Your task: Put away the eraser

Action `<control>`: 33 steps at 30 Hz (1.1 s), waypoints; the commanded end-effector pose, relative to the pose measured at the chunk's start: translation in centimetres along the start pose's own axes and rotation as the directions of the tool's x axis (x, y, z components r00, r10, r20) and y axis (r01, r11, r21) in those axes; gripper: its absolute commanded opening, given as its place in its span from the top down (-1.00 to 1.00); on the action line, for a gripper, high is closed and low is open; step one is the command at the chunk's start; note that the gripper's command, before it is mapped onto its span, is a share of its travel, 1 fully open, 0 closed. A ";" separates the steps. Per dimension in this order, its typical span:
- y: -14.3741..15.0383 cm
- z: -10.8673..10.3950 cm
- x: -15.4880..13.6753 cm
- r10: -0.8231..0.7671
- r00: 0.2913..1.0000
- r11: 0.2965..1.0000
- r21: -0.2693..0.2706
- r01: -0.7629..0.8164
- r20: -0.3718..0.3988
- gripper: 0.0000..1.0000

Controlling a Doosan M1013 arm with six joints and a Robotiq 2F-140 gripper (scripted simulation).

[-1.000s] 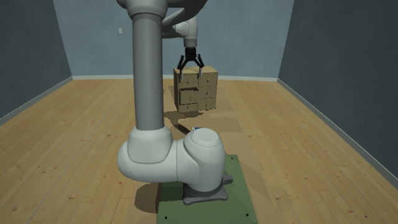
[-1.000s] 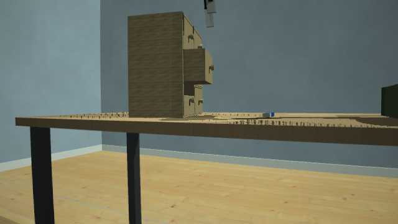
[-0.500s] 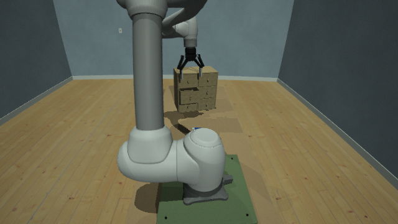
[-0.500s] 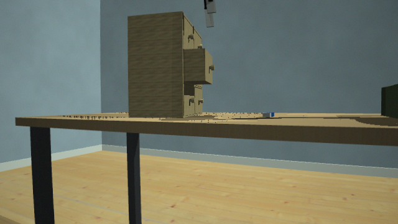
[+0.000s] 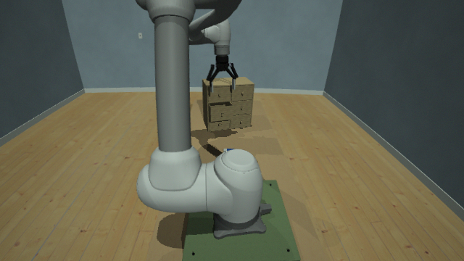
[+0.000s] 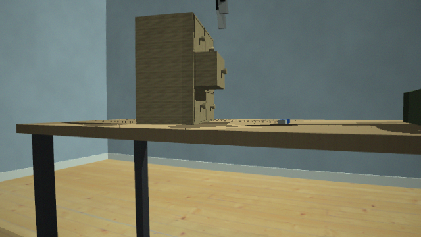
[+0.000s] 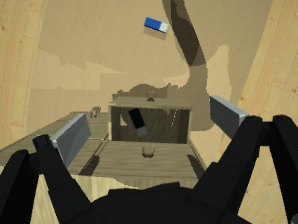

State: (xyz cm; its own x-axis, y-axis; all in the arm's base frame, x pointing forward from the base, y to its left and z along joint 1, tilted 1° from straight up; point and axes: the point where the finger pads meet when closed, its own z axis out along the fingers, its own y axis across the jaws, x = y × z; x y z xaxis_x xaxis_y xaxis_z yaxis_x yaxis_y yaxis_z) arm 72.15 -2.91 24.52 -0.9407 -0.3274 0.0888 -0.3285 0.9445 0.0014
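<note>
Middle-left drawer of the brown wooden chest (image 5: 206, 109) (image 6: 164, 69) (image 7: 102, 190) stands open with a dark, pale-ended block (image 7: 137, 121) inside; blue-and-white rectangular eraser (image 5: 228, 149) (image 6: 284, 121) (image 7: 156, 25) lies nearer the arm's base, black gripper (image 5: 222, 86) (image 7: 148, 115) wide and empty, transfer and closing outstanding

Open Drawer Juts Beneath Raised Gripper

We see the middle drawer (image 5: 220, 113) (image 6: 206, 70) (image 7: 149, 104) protruding from the chest (image 5: 205, 105) (image 6: 164, 69), its open top exposed to a descent beyond the front. The chest's top blocks any drop directly behind. Inside the drawer, a dark eraser (image 7: 136, 121) occupies part of the floor, with room beside it. Above, the gripper (image 5: 222, 88) (image 6: 222, 27) (image 7: 148, 115) has open air around its spread fingers.
</note>
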 end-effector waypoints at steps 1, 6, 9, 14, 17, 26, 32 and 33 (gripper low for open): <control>0.0 0.0 0.0 0.000 1.000 1.000 0.000 0.000 0.000 -1.00; 0.0 0.0 0.0 0.000 1.000 1.000 0.000 0.000 0.000 -1.00; 0.0 0.0 0.0 0.000 1.000 1.000 0.000 0.000 0.000 -1.00; 0.0 0.0 0.0 -0.001 1.000 1.000 0.000 0.001 0.000 -1.00; 0.0 0.0 0.0 -0.004 1.000 1.000 0.000 0.004 0.000 -1.00; 0.0 -0.1 0.1 -0.027 1.000 1.000 0.001 0.027 0.000 -1.00; 0.0 -0.2 0.2 -0.048 0.999 0.999 0.002 0.048 0.000 -1.00; 0.0 -0.2 0.2 -0.054 0.999 0.999 0.003 0.054 0.000 -1.00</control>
State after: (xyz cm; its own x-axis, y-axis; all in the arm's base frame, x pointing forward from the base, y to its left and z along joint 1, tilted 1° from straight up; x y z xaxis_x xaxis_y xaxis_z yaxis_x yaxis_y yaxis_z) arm 72.01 -2.93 24.65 -0.9264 -0.3660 0.0885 -0.3672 0.9301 0.0030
